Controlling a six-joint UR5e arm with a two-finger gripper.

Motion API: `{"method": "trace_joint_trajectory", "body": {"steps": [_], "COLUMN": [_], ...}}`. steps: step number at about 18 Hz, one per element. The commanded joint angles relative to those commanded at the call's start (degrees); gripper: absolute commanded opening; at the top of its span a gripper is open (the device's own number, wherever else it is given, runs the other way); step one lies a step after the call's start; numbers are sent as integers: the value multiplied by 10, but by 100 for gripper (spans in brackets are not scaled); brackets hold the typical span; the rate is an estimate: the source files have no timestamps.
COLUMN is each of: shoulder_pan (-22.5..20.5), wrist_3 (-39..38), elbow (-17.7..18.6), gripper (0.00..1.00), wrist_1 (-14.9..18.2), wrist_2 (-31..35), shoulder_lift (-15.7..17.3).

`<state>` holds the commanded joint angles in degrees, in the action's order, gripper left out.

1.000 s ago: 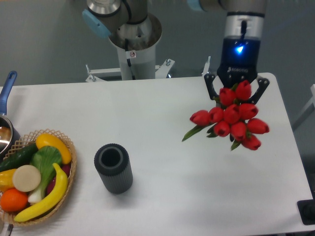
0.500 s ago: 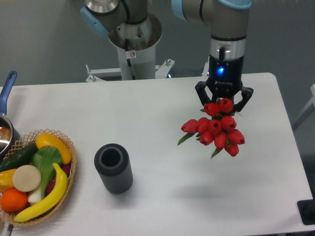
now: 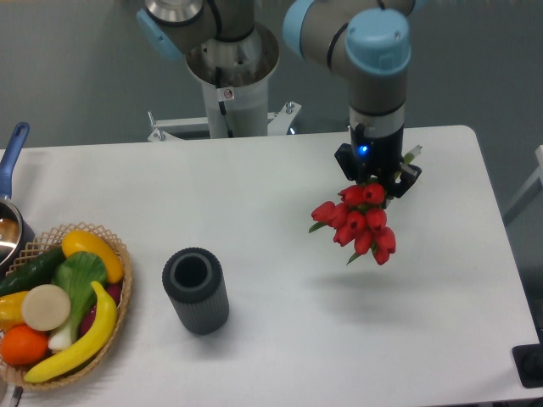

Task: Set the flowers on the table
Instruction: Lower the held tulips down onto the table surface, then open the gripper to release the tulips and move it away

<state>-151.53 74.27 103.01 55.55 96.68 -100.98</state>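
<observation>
The flowers (image 3: 360, 222), a bunch of red tulips with green leaves, hang from my gripper (image 3: 374, 182) over the right half of the white table (image 3: 280, 203). The gripper is shut on the bunch near its stems, which poke out behind it at the upper right. The blooms point down toward the camera. A soft shadow lies on the table below and in front of them. The blooms do not touch the surface.
A dark grey ribbed cylinder vase (image 3: 196, 291) stands left of centre. A wicker basket (image 3: 110, 348) with a banana, an orange and vegetables sits at the front left. A pot with a blue handle (image 3: 12, 153) is at the left edge.
The gripper has moved down toward the table and slightly left with the flowers, so the bunch looks smaller and lower. The arm's wrist now shows above it.
</observation>
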Motion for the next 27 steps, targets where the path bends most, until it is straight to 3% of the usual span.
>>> {"method": "trace_joint_trajectory", "body": {"steps": [6,14,19,23,27], "shoulder_pan": [42,57,60,60,57], "wrist_3": [0,-6,-6,-6,-4], "elbow": [9,18,18,12,0], "gripper": [40,41,42,67,100], "wrist_1": [3,-2,-3,-5,-7], "wrist_2": [92,93,89,79,78], "shoulder_lift": [-40,-82,-88,-87,-80]}}
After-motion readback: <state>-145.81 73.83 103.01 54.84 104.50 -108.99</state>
